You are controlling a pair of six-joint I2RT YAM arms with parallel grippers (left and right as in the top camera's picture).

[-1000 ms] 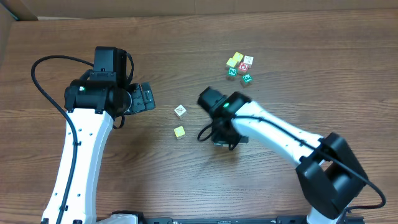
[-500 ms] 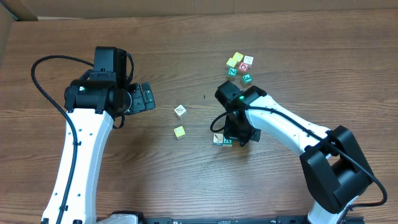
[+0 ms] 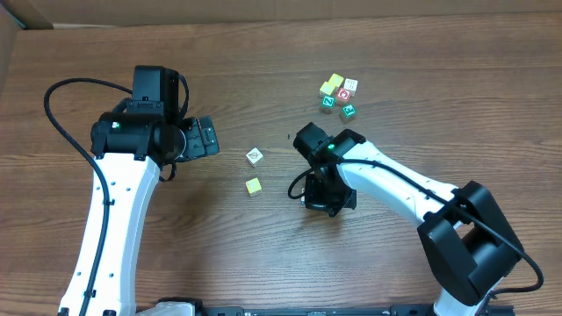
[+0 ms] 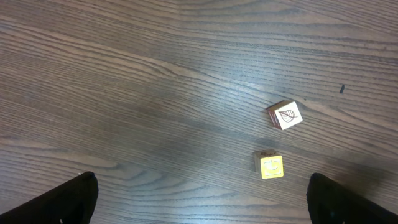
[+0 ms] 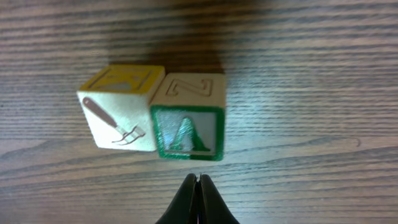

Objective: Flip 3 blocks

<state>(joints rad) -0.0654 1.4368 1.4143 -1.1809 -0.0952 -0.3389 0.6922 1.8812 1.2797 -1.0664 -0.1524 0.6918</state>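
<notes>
While my right tool (image 5: 198, 180) is pinched shut on nothing, two blocks touch just ahead of it: the green-faced block (image 5: 186, 118) and the cream block (image 5: 118, 115). Ahead of my wide-open left tool (image 4: 202, 190) lie two more, the leaf block (image 4: 285, 115) and the yellow block (image 4: 270, 165). Well beyond the right tool, the cluster (image 3: 339, 95) holds five cubes. How many are flipped, I cannot tell.

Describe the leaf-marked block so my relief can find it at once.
On the brown wooden table, look between the white left arm and the white right arm, where two small wooden cubes lie apart. The leaf-marked block is the one farther from the arms' bases. Its top is white with a leaf outline, while the neighbouring cube has a yellow top.
</notes>
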